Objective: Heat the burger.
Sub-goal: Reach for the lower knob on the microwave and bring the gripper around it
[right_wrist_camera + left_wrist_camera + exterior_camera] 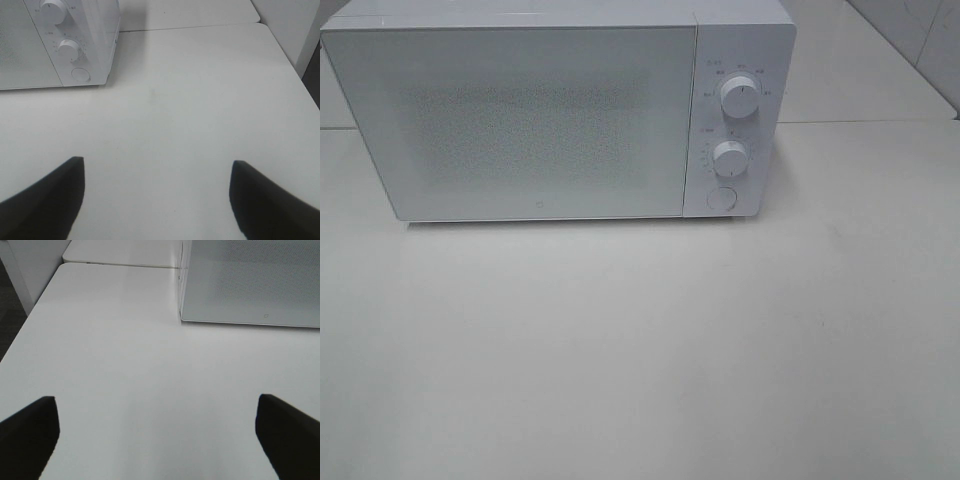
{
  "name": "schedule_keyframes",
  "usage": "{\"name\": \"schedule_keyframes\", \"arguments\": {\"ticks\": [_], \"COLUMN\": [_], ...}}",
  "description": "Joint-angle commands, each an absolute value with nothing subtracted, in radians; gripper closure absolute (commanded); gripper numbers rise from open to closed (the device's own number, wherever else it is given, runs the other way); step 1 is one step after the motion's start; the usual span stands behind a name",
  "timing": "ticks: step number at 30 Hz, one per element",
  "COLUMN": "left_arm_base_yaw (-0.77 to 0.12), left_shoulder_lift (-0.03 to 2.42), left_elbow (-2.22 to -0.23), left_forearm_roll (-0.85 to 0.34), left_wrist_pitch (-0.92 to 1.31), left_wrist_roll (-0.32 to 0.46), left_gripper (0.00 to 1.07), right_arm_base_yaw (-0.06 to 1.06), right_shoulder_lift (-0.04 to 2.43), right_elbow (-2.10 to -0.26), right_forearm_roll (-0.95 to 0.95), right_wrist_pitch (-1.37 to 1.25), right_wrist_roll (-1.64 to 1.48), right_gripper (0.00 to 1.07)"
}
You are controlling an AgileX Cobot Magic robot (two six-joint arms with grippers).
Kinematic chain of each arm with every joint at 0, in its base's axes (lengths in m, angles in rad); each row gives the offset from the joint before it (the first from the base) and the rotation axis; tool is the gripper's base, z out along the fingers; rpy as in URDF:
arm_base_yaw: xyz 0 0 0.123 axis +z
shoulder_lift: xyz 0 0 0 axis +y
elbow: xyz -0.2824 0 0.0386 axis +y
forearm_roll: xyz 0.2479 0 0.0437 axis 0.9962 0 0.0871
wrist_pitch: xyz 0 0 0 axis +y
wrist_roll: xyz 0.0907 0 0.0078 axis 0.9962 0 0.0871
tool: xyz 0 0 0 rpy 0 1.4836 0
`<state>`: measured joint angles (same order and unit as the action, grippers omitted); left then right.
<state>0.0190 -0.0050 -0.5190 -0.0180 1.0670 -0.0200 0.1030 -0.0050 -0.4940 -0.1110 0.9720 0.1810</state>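
- A white box-shaped microwave oven (520,110) is set at the far side of the pale white tabletop (640,360), with its frosted door shut.
- A round white upper dial (740,97), a round white lower dial (731,158) and a round white button (721,199) are stacked on its right panel.
- The left gripper (156,405) is held over the tabletop, near of the oven's left corner, with its dark fingers (30,435) spread wide apart.
- The right gripper (157,165) is held near of the oven's right end, with its fingers (270,200) likewise spread wide.
- The burger's place cannot be told from any view.

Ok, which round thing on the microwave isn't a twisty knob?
The lowest one, a flat button. The upper knob and lower knob above it stick out.
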Motion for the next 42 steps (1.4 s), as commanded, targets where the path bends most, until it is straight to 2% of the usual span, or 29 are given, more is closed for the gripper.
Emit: {"name": "schedule_keyframes", "arguments": {"ticks": [1, 31, 42], "left_arm_base_yaw": [0.021, 0.021, 0.021], "left_shoulder_lift": [-0.026, -0.022, -0.022], "left_elbow": [-0.517, -0.517, -0.517], "left_forearm_roll": [-0.018, -0.018, -0.018], "left_wrist_pitch": [1.068, 1.068, 1.068], "left_wrist_roll": [-0.026, -0.026, -0.026], "left_gripper": [0.07, 0.07, 0.07], "right_arm_base_yaw": [0.096, 0.096, 0.096], "right_shoulder_lift": [-0.030, -0.030, 0.079], "right_elbow": [-0.492, -0.501, -0.509], "right_forearm_roll": [-0.115, -0.119, -0.092], "right_wrist_pitch": [0.965, 0.951, 0.751], "right_wrist_roll": [0.177, 0.177, 0.180], "right_gripper": [0.31, 0.31, 0.31]}}
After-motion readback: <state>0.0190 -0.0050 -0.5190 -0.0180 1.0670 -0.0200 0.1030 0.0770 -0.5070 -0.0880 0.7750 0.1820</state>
